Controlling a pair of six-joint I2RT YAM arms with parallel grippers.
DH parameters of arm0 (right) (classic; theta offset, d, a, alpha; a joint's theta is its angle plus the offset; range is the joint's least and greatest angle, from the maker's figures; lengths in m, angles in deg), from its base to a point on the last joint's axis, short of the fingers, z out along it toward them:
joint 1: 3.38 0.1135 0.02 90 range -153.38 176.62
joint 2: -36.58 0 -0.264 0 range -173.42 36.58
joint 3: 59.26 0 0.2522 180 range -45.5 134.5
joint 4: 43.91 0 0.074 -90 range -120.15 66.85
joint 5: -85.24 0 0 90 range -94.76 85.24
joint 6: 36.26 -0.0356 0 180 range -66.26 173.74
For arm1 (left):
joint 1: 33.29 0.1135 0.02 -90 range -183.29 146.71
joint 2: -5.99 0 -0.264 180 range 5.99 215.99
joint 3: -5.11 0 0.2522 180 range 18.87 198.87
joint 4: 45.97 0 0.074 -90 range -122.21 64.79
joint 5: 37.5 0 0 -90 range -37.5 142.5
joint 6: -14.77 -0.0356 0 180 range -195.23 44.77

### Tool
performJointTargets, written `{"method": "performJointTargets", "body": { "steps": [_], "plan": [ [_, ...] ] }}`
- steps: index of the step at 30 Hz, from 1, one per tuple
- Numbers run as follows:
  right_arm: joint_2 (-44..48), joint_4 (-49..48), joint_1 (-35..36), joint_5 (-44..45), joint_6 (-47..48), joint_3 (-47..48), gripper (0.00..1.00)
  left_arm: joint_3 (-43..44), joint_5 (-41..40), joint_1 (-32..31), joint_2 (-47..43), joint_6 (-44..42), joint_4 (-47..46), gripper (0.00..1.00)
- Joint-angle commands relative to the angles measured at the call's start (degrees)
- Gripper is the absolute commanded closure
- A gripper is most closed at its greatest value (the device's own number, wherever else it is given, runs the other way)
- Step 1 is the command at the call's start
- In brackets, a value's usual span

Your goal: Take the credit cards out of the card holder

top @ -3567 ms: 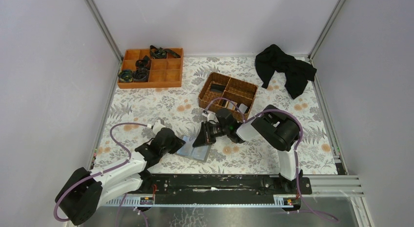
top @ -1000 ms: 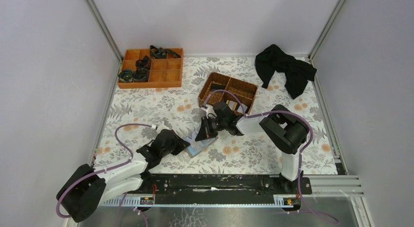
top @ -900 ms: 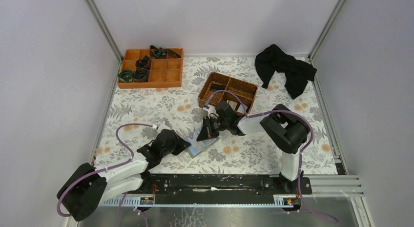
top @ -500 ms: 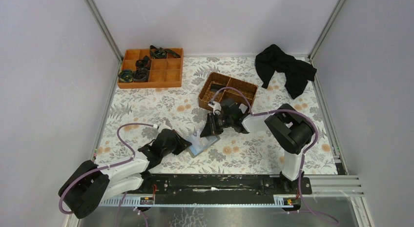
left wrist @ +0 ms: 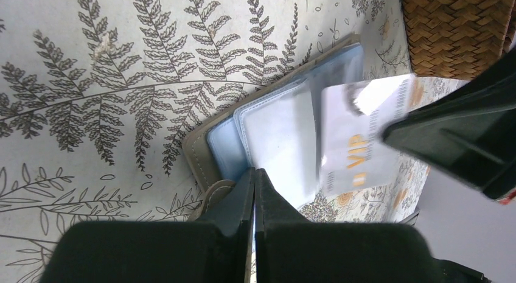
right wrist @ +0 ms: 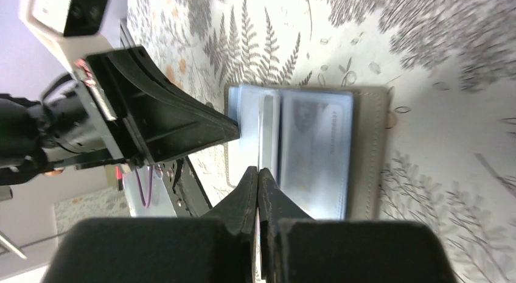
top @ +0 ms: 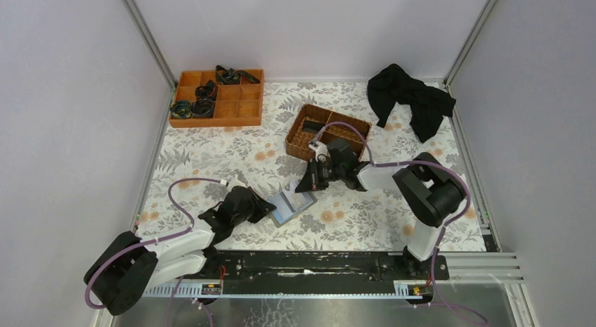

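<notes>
One card holder (top: 287, 209), laid open on the surface (top: 211, 155) between the tools. It is pinned by the left tool (left wrist: 254, 173), shut, tips on its near edge. A white VIP card (left wrist: 358, 143) is gripped by the shut right tool (top: 307, 184) (card mostly clear of its sleeve). At least one printed card (right wrist: 316, 146) is seen left in a sleeve; task judged partly done.

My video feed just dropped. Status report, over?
Left gripper shut, tip pinning card holder. Right gripper shut on pale credit card, drawn over the holder. Wicker basket close by; nothing blocking.
</notes>
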Motion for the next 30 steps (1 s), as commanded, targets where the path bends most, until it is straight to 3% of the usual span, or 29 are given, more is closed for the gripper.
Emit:
{"method": "performJointTargets", "body": {
  "steps": [1, 5, 10, 16, 18, 21, 30],
  "plan": [
    [8.0, 2.1, -3.4, 1.2, 3.1, 0.5, 1.00, -2.0, -0.7, 0.4, -1.0, -1.5, 5.6, 1.00],
    [13.0, 7.5, -3.9, 0.2, 6.1, 3.3, 1.00, -1.3, -2.4, 0.4, -3.5, -2.2, 8.3, 1.00],
    [16.3, 19.7, -5.6, 7.4, 15.0, 11.0, 1.00, -1.0, -3.4, 0.4, -6.6, -3.6, 9.4, 0.89],
    [13.3, 32.2, -7.5, 18.4, 30.7, 27.1, 1.00, 0.3, -4.1, 0.5, -7.5, -7.3, 7.8, 0.51],
    [9.8, 37.1, -7.5, 21.7, 36.4, 34.0, 1.00, 0.8, -3.6, 0.5, -6.8, -8.8, 6.2, 0.44],
    [3.7, 38.4, -8.0, 25.1, 42.4, 41.1, 1.00, 1.7, -2.5, 0.7, -4.6, -10.7, 4.3, 0.41],
    [-9.0, 33.1, -8.2, 32.0, 55.9, 48.9, 1.00, 1.7, 2.3, 1.8, -0.8, -13.0, 0.2, 0.40]
  ]
}}
